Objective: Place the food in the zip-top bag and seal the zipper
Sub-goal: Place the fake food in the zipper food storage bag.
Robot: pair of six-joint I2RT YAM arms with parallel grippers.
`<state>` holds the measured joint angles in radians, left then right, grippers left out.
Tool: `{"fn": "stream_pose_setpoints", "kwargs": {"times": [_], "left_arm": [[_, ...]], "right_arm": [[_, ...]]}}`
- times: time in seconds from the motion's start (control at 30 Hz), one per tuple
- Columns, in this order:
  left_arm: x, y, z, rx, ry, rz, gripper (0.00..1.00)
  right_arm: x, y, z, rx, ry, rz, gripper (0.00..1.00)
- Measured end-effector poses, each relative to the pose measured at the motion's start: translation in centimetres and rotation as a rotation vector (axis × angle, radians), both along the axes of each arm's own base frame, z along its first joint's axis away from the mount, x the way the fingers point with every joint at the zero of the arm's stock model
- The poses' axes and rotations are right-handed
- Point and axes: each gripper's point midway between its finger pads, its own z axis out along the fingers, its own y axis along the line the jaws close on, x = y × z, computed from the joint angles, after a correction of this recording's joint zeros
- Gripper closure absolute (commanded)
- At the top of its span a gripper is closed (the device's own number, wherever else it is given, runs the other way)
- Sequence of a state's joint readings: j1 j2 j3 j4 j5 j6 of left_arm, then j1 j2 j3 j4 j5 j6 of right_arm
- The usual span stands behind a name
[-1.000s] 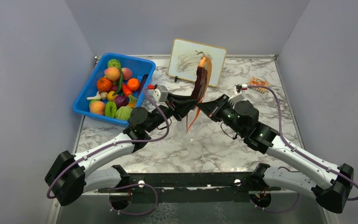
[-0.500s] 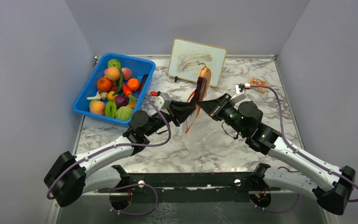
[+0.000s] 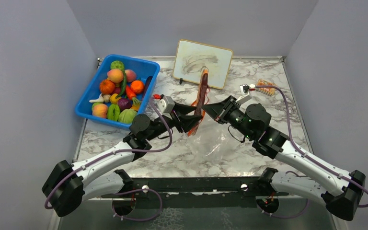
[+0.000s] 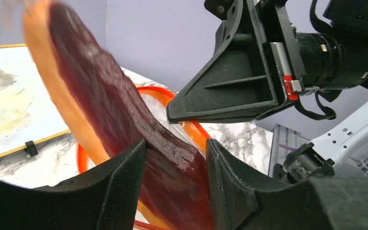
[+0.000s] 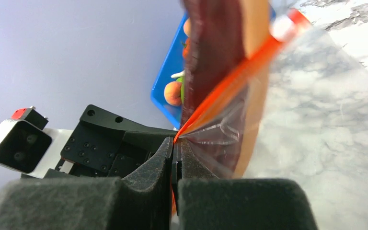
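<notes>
The reddish-brown meat slice (image 3: 203,88) stands upright over mid-table, its lower end inside the open mouth of the clear zip-top bag (image 3: 212,141). My left gripper (image 3: 194,118) is opening around the slice's lower part; the left wrist view shows the slice (image 4: 124,110) filling the gap between my jaws (image 4: 175,143), with the orange-red zipper (image 4: 159,91) looped behind it. My right gripper (image 3: 211,109) is shut on the zipper edge; the right wrist view shows the jaws (image 5: 176,142) pinching the zipper (image 5: 247,64), with the slice (image 5: 211,52) behind the film. The other food (image 3: 117,91) lies in the bin.
The blue bin (image 3: 135,58) of toy fruits and vegetables stands at the back left. A framed picture board (image 3: 203,56) stands near the back wall. A small orange packet (image 3: 267,86) lies at the back right. Grey walls close in three sides.
The meat slice has come down a little further into the bag's mouth. The left gripper has lowered with it, and the bag's body hangs above the table.
</notes>
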<state>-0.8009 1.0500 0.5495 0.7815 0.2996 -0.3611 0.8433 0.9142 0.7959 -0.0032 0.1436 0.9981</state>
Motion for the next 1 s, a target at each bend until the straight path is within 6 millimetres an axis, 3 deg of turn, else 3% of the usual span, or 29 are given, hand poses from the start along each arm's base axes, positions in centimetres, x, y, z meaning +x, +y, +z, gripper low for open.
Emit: {"fn": "stream_pose_setpoints", "kwargs": {"times": [0.1, 0.2, 0.3, 0.47, 0.6, 0.73, 1.0], "left_arm": [[-0.3, 0.1, 0.3, -0.003, -0.006, -0.007, 0.5], [-0.6, 0.4, 0.8, -0.011, -0.017, -0.011, 0.7], [-0.9, 0.5, 0.9, -0.006, -0.029, -0.017, 0.75], [-0.8, 0.4, 0.0, 0.029, -0.017, -0.018, 0.58], [-0.5, 0.6, -0.9, 0.061, 0.008, 0.005, 0.53], [0.5, 1.3, -1.9, 0.116, 0.091, 0.076, 0.49], [1.7, 3.7, 1.8, 0.196, 0.221, 0.222, 0.28]], "right_arm": [[-0.1, 0.1, -0.1, -0.009, -0.007, 0.008, 0.99], [-0.1, 0.1, 0.0, -0.015, -0.018, 0.013, 0.99], [-0.2, 0.1, 0.0, -0.022, -0.026, 0.021, 0.99], [-0.4, 0.1, 0.0, -0.041, -0.047, 0.033, 0.99], [-0.7, 0.0, -0.4, -0.059, -0.077, 0.048, 0.99], [-1.2, -0.2, -2.0, -0.102, -0.09, 0.074, 0.99], [-2.5, -1.2, -1.9, -0.119, -0.139, 0.097, 0.99]]}}
